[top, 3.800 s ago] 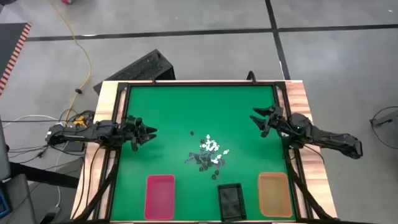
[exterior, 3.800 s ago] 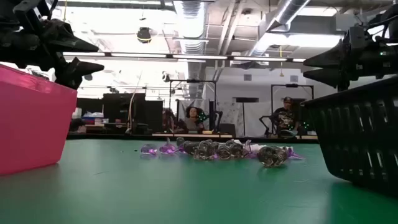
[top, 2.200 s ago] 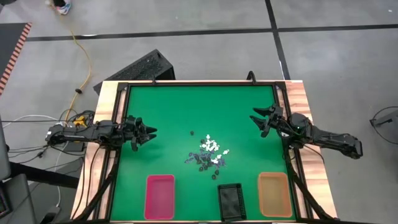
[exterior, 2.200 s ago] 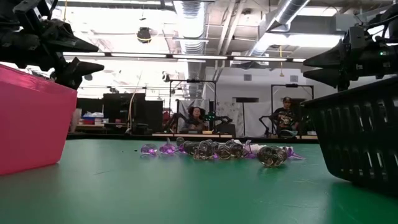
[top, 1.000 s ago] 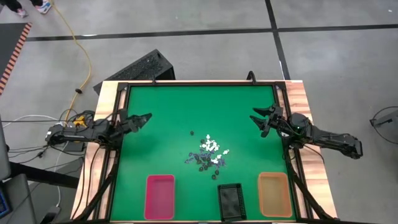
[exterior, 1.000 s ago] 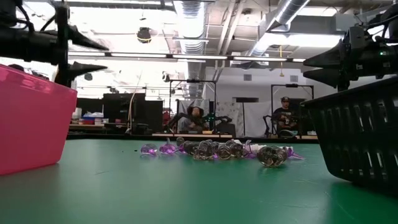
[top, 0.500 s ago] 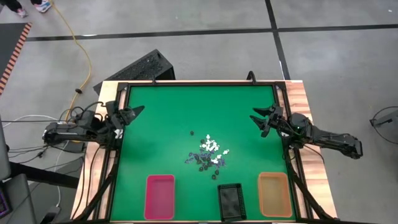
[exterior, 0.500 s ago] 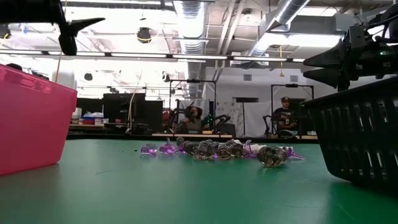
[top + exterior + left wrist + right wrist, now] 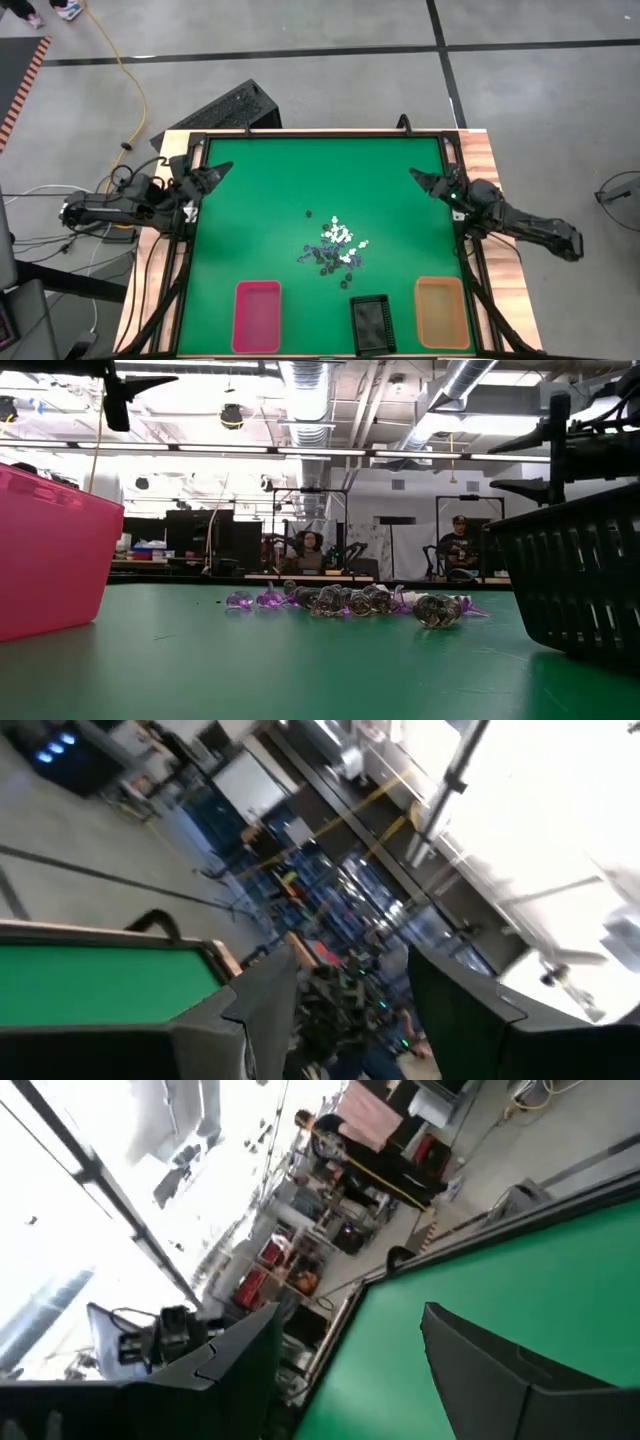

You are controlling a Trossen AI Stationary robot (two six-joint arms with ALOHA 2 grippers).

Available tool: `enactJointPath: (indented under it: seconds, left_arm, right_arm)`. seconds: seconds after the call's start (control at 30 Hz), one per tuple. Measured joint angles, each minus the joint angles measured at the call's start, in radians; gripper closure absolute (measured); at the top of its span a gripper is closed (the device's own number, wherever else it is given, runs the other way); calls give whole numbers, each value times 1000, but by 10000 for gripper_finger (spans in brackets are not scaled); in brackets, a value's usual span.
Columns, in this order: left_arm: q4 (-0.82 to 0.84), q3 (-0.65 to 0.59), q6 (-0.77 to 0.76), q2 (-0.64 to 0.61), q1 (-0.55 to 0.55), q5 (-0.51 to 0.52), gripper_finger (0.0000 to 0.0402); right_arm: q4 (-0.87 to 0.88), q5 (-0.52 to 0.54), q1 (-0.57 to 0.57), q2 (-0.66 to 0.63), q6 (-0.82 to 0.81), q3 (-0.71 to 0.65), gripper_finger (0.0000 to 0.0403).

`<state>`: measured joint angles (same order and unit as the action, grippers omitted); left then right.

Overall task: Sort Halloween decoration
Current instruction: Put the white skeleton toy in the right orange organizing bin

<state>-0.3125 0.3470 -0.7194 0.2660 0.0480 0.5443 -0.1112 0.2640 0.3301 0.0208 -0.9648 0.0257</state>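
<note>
The Halloween decoration is a small heap of tiny white, black and purple trinkets [image 9: 337, 250] lying loose on the green mat near the table's middle; the low view shows the heap [image 9: 350, 601] resting on the mat. My left gripper [image 9: 215, 173] hangs open high above the mat's far left corner, well away from the heap, and its spread fingers frame the room in the left wrist view [image 9: 350, 1010]. My right gripper [image 9: 420, 180] is open above the mat's right side, right of the heap and clear of it, with nothing between its fingers [image 9: 350, 1370].
Three trays stand along the near edge: a pink one [image 9: 257, 315], a black basket [image 9: 371, 323] and an orange one [image 9: 441, 312]. A single dark trinket [image 9: 308, 213] lies apart from the heap. Green mat [image 9: 300, 170] lies bare toward the far edge. People sit in the room beyond [image 9: 312, 550].
My left gripper has risen and drawn back toward the table's far left corner, tipping upward, and stays open. My right gripper has rolled about its own pointing line, so its fingers now stand one above the other, and stays open in place. The heap has not moved.
</note>
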Motion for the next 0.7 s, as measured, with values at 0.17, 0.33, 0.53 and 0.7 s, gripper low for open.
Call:
enactJointPath:
  seconds: [0.17,0.33,0.53,0.7]
  left_arm:
    - [4,0,-26,4,0,-57,219]
    - [7,0,-46,7,0,-147,219]
    - [7,1,-61,9,0,-156,219]
    - [19,32,-96,18,0,-157,219]
  right_arm:
    - [-25,-136,-7,11,240,126,134]
    - [64,-129,-37,98,349,301,134]
    - [236,-133,-89,328,393,498,134]
    - [302,-135,-159,561,522,628,134]
